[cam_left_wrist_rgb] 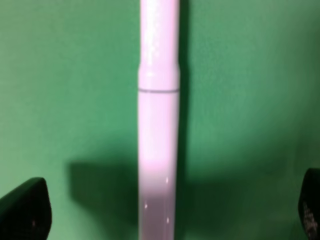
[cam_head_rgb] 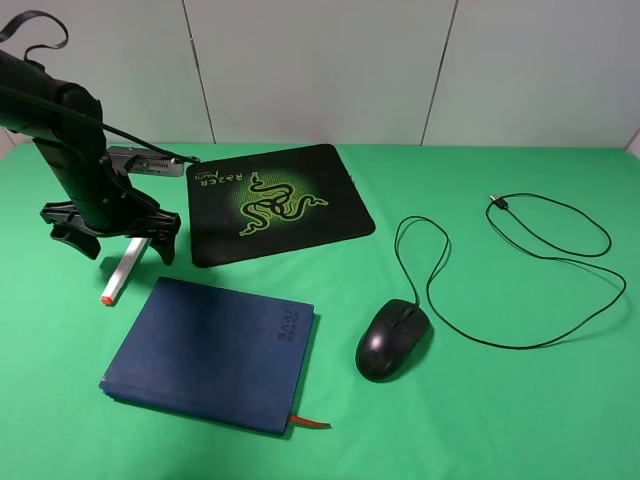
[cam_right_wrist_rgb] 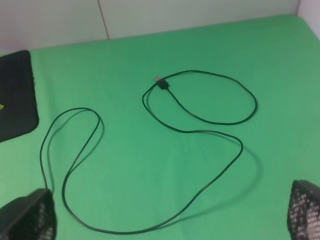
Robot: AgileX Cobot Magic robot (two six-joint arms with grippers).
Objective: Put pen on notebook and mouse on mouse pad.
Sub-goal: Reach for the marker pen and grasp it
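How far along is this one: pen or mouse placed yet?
Nothing is done yet. In hand: the open left gripper straddles the pen, which lies on the cloth beside the notebook. Left: grasp and place it, then move the mouse, which sits off the pad.

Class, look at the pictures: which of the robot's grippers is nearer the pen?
Left. The left gripper sits right over the pen, open fingers either side. The right gripper is well away, raised in front of the mouse cable.
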